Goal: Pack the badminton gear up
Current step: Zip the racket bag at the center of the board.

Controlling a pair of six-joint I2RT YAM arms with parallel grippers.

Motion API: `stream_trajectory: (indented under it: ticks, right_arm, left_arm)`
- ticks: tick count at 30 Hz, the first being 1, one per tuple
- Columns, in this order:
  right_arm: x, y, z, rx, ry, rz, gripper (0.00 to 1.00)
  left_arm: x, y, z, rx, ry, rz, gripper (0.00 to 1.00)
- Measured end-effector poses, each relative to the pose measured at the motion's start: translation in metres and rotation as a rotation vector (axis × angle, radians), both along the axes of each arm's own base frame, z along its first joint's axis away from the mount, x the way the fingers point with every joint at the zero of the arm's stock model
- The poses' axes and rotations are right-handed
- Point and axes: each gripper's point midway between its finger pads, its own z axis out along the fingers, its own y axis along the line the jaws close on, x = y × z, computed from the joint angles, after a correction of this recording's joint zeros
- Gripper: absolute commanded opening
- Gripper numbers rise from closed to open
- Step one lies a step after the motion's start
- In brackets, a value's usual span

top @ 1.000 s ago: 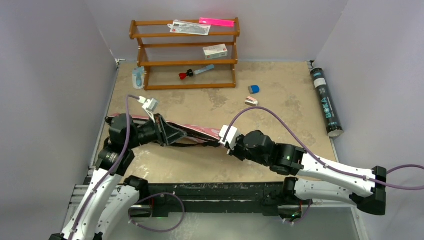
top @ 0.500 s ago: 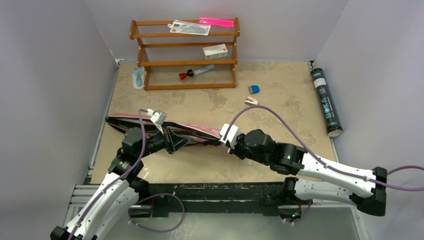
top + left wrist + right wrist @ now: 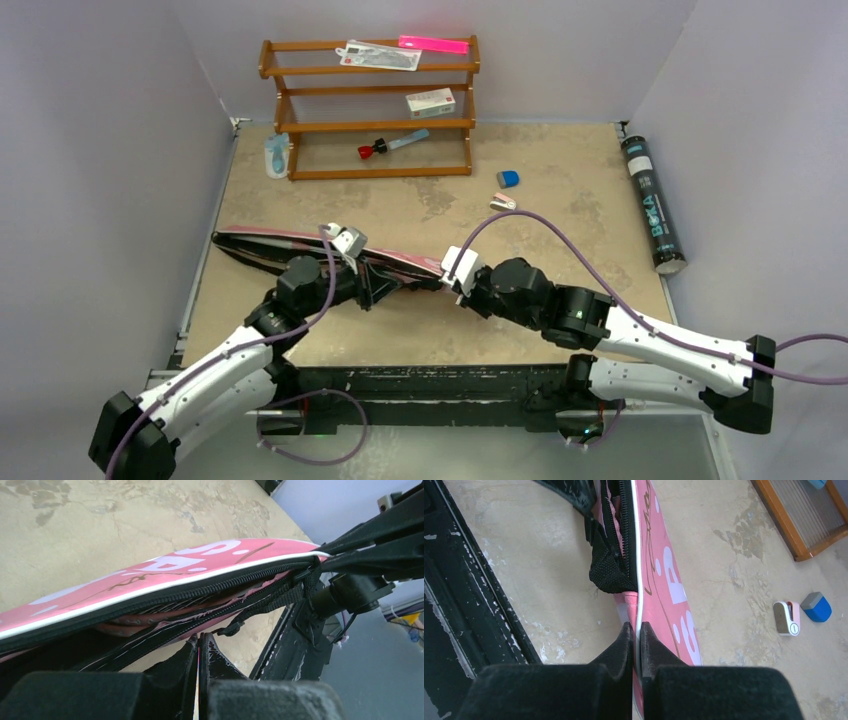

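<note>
- We find the pink bag (image 3: pixel 410 262) lying from the surface's left edge toward its middle, closer to the near edge than the far one.
- The right fingers (image 3: pixel 628 635) are clamped on the bag's end seam.
- The left fingers (image 3: pixel 194 650) are closed tight at its lower zip edge; we cannot tell whether they hold anything.
- The black tube (image 3: pixel 652 205) lies along the right edge.
</note>
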Motion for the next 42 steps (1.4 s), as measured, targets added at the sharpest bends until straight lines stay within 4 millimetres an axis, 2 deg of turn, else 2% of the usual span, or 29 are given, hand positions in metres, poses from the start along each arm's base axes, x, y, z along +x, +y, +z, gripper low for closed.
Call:
stream_trajectory:
  ticks: [3, 4, 7, 8, 13, 16, 19, 20, 21, 23, 24, 28, 33, 36, 40, 42]
  right_arm:
    - [0.002, -0.001, 0.000, 0.002, 0.000, -0.006, 0.00]
    - [0.003, -0.002, 0.001, 0.005, 0.001, -0.007, 0.00]
    - [0.007, -0.004, 0.002, 0.014, 0.004, -0.016, 0.00]
    - [0.008, -0.005, 0.003, 0.021, 0.008, -0.015, 0.00]
    - [0.016, -0.011, 0.008, 0.060, 0.030, -0.023, 0.00]
    - [0.014, -0.010, 0.009, 0.069, 0.042, -0.006, 0.00]
    - [0.013, -0.008, 0.009, 0.074, 0.048, 0.008, 0.00]
    - [0.013, -0.007, 0.009, 0.077, 0.047, 0.009, 0.00]
    - [0.013, -0.007, 0.010, 0.079, 0.047, 0.010, 0.00]
    - [0.013, -0.007, 0.010, 0.081, 0.046, 0.009, 0.00]
    - [0.014, -0.007, 0.010, 0.082, 0.046, 0.007, 0.00]
    - [0.016, -0.009, 0.011, 0.085, 0.046, -0.001, 0.00]
    - [0.016, -0.009, 0.010, 0.089, 0.054, 0.002, 0.00]
    - [0.017, -0.009, 0.010, 0.090, 0.057, -0.001, 0.00]
    - [0.017, -0.009, 0.010, 0.093, 0.060, -0.005, 0.00]
    - [0.017, -0.009, 0.010, 0.094, 0.062, -0.006, 0.00]
  left_arm:
    - [0.001, -0.008, -0.006, 0.023, -0.015, -0.016, 0.01]
    - [0.003, -0.010, -0.007, 0.025, -0.026, -0.015, 0.07]
    - [0.009, -0.016, -0.005, 0.028, -0.075, -0.029, 0.37]
    - [0.009, -0.018, -0.004, 0.029, -0.092, -0.042, 0.38]
    - [0.012, -0.031, -0.015, 0.078, -0.138, -0.122, 0.37]
    - [0.017, -0.033, -0.021, 0.114, -0.152, -0.134, 0.35]
    - [0.022, -0.031, -0.021, 0.133, -0.174, -0.110, 0.26]
    - [0.025, -0.029, -0.021, 0.137, -0.175, -0.094, 0.26]
    - [0.027, -0.028, -0.020, 0.138, -0.177, -0.080, 0.30]
    - [0.028, -0.027, -0.018, 0.137, -0.182, -0.069, 0.45]
    - [0.026, -0.028, -0.016, 0.129, -0.182, -0.078, 0.47]
    - [0.015, -0.034, -0.010, 0.088, -0.169, -0.136, 0.47]
    - [0.001, -0.040, -0.001, 0.042, -0.170, -0.215, 0.40]
    - [0.001, -0.042, 0.003, 0.036, -0.167, -0.225, 0.43]
    - [0.003, -0.039, 0.013, 0.024, -0.173, -0.193, 0.34]
    - [0.000, -0.036, 0.023, 0.006, -0.194, -0.187, 0.37]
